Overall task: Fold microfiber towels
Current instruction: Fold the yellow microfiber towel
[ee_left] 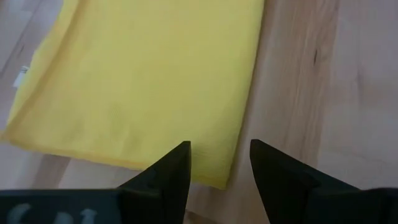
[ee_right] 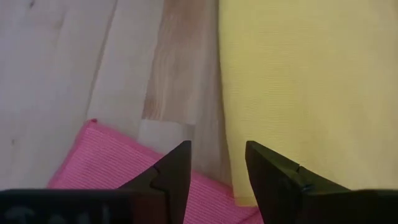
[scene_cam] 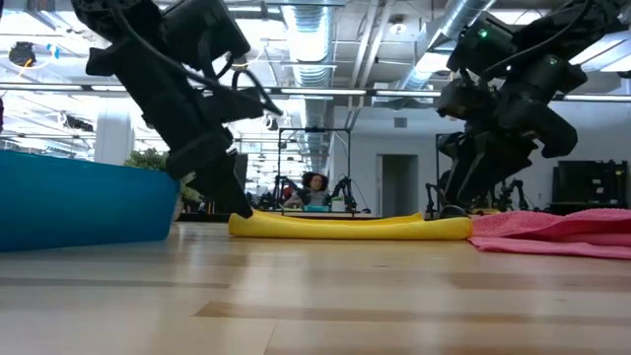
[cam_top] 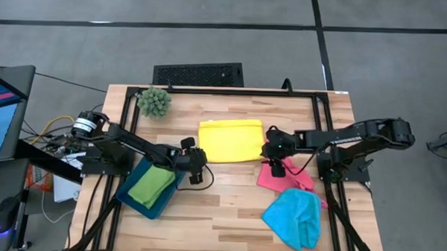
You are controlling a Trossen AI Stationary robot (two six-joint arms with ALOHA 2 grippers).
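The yellow towel [cam_top: 230, 141] lies folded flat in the middle of the table, and the low view shows it as a low band [scene_cam: 345, 227]. My left gripper [cam_top: 200, 163] is open and slants down at its near left corner [ee_left: 221, 180], which shows between the fingers in the left wrist view. My right gripper [cam_top: 268, 155] is open and slants down at the near right corner [ee_right: 242, 196], over bare wood and the pink towel's edge [ee_right: 124, 162]. The pink towel [cam_top: 281, 178] and the light blue towel [cam_top: 295, 217] lie bunched at the near right. The green towel [cam_top: 150, 186] rests folded in the tray.
A dark teal tray [cam_top: 135, 204] sits at the near left, close to my left arm. A spiky green plant ball [cam_top: 154, 102] stands at the far left corner. Bare wood shows along the near edge between the tray and the blue towel.
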